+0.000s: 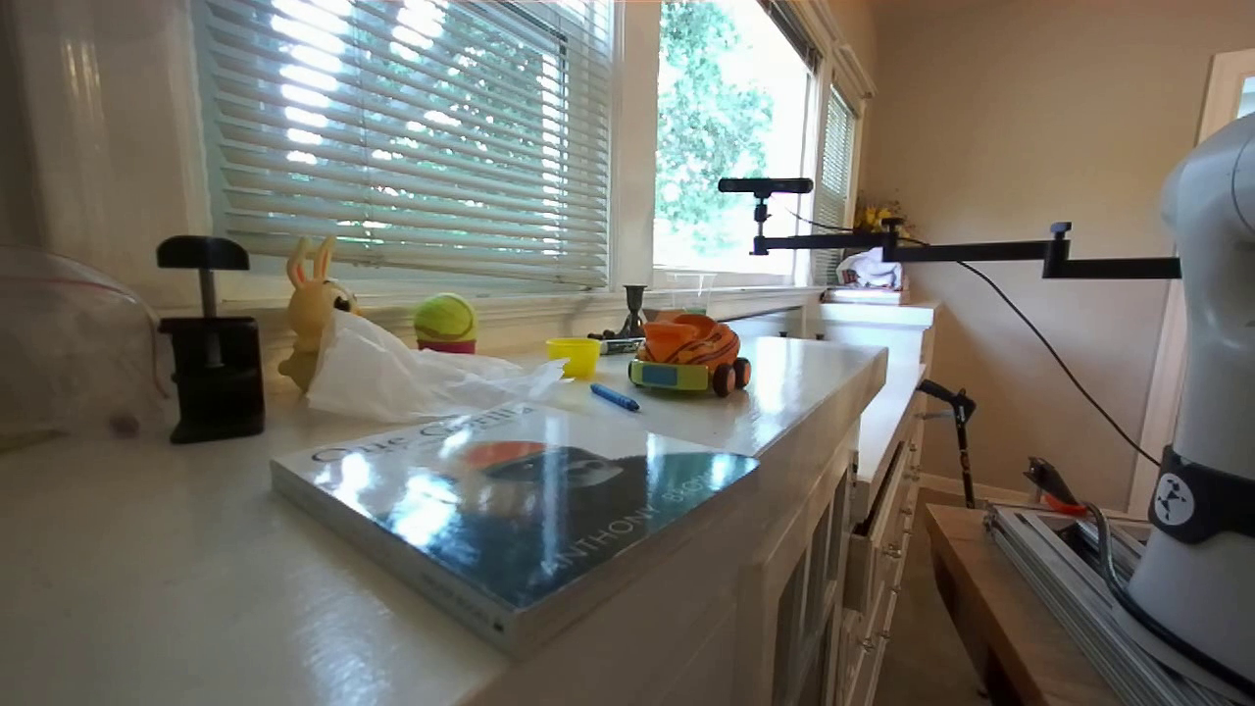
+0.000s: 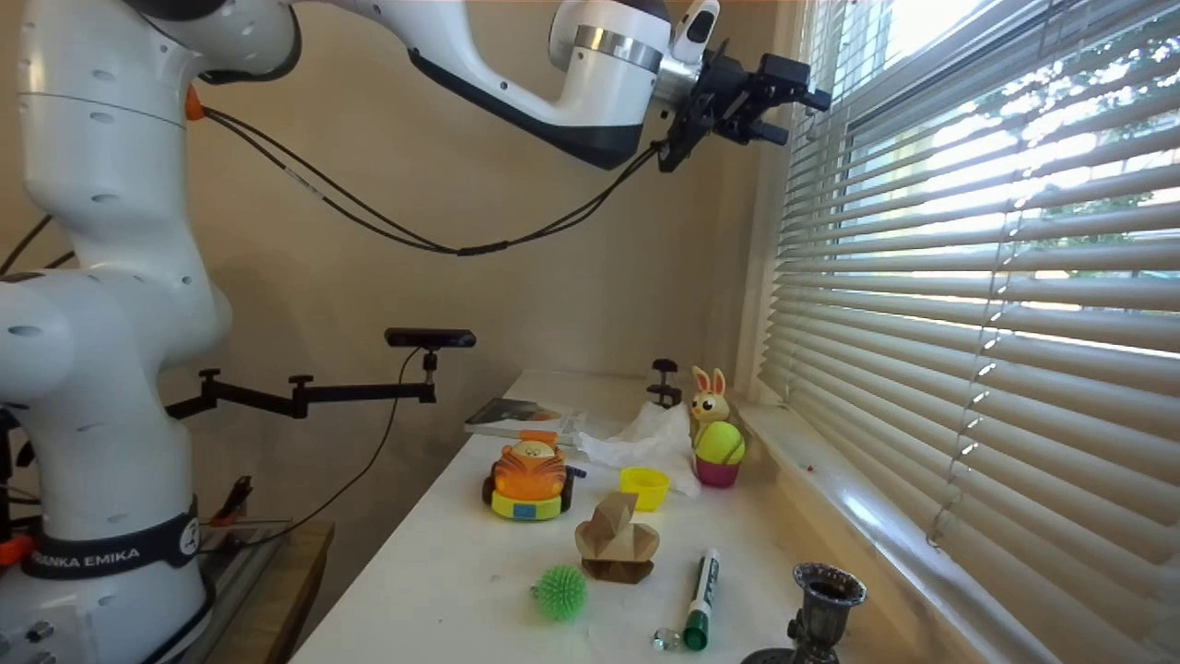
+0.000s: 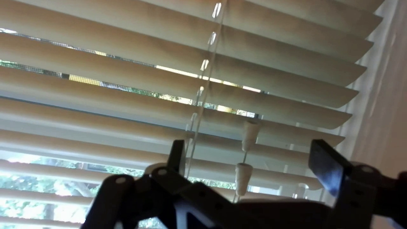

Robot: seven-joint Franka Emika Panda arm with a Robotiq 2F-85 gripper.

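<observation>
My gripper [image 2: 798, 117] is open and empty, high up beside the window blinds [image 2: 977, 304]. In the wrist view the gripper [image 3: 249, 156] has its two dark fingers wide apart. Two pale cone-shaped cord pulls [image 3: 250, 135] hang one above the other between the fingers in the picture. The lower cord pull [image 3: 243, 178] is partly above the gripper's dark body. A thin clear wand [image 3: 203, 86] hangs near the left finger. The slatted blinds [image 3: 95, 105] fill the view behind. I cannot tell how far the cord pulls are from the fingers; no contact shows.
The white counter [image 2: 433, 581] below bears a book [image 1: 510, 490], an orange toy car [image 2: 530, 475], a yellow cup [image 2: 645, 487], a spiky green ball [image 2: 560, 592], a marker [image 2: 703, 595], a rabbit figure [image 2: 710, 406] and a candle holder [image 2: 825, 604]. A camera [image 2: 429, 338] stands on a black arm.
</observation>
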